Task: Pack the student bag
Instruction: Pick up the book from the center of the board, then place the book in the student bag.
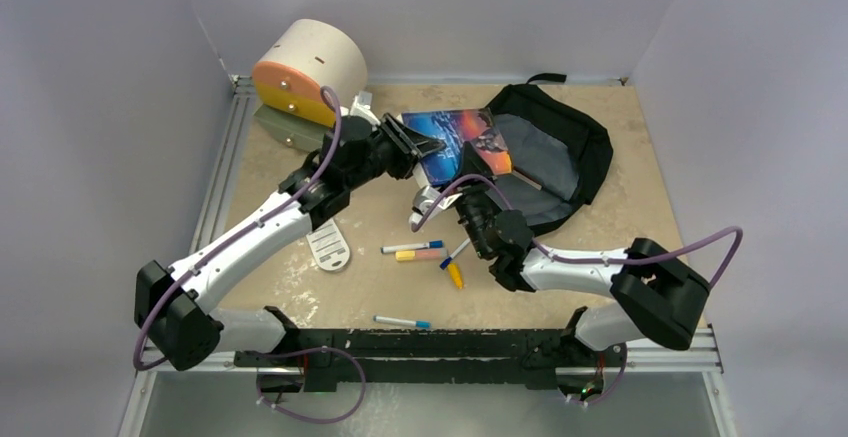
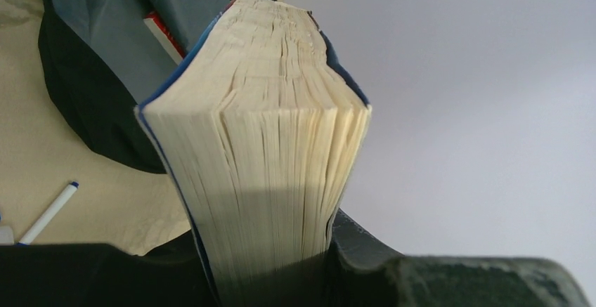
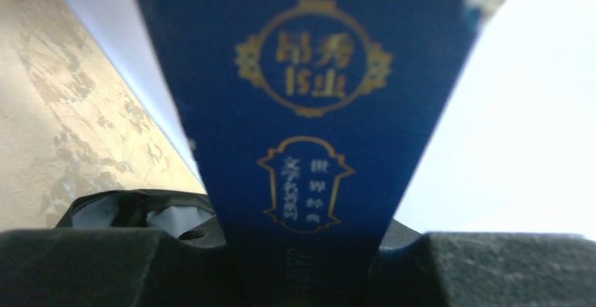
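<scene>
The student bag (image 1: 592,152), soft black fabric with a grey lining, lies slumped and gaping open near the far right corner of the worktop (image 1: 630,207). The left gripper (image 1: 418,147) has its fingers partly closed, pinching the page edge of a thick blue book (image 1: 455,137) at the bag's mouth. The right gripper (image 1: 462,195) clamps the book's spine the same way.

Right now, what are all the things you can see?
soft black fabric backpack: one, black, far right, open.
thick blue paperback book: one, blue, at the backpack's mouth.
cream-and-orange cylindrical box: one, far left corner.
marker pens: five, white, blue, orange, yellow, mid-table.
flat white oval tag: one, beside the left arm.
left end effector: one, black, shut on the book's pages.
right end effector: one, black, shut on its spine.
</scene>
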Tool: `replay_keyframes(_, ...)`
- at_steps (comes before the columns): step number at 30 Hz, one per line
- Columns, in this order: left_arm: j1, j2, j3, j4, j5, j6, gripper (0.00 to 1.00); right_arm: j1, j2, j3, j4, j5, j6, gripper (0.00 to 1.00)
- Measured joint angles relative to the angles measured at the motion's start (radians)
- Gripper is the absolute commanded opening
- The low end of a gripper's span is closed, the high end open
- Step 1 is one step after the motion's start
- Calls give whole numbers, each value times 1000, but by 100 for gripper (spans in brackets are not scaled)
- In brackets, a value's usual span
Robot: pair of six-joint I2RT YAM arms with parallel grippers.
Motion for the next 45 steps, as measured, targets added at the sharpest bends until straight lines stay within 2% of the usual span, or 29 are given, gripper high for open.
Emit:
replay_keyframes(1, 0, -19, -47, 55, 0, 8, 0, 2, -1, 0, -12, -3, 5, 11)
replay_keyframes(6, 2, -71, -153, 169, -17, 50, 0, 9, -79, 0, -159, -40, 129, 70)
replay_keyframes(7, 0, -71, -153, 174, -19, 60, 0, 9, -115, 0, -195, -59, 175, 76)
replay_keyframes(14, -20, -72, -151, 181, -55, 183, 0, 14, -309, 0, -483, -193, 586, 79)
replay_keyframes(20, -3, -72, -140, 97, -163, 335, 0, 1, -402, 16, -690, -160, 1015, 79)
replay_keyframes(23, 27, -72, -146, 5, -231, 412, 0, -111, -394, 124, -833, -145, 1209, 80)
replay_keyframes(27, 50, -76, -180, -109, -301, 466, 0, -339, -312, 343, -1010, -142, 1403, 81)
replay_keyframes(31, 50, -109, -225, -185, -313, 476, 0, -400, -181, 515, -1196, -135, 1441, 83)
replay_keyframes(35, 49, -168, -253, -223, -307, 476, 0, -415, 10, 673, -1370, -150, 1398, 84)
replay_keyframes(41, 49, -227, -257, -226, -290, 475, 0, -424, 233, 773, -1590, -165, 1254, 84)
replay_keyframes(45, 49, -253, -268, -224, -272, 475, 0, -425, 341, 807, -1636, -164, 1174, 82)
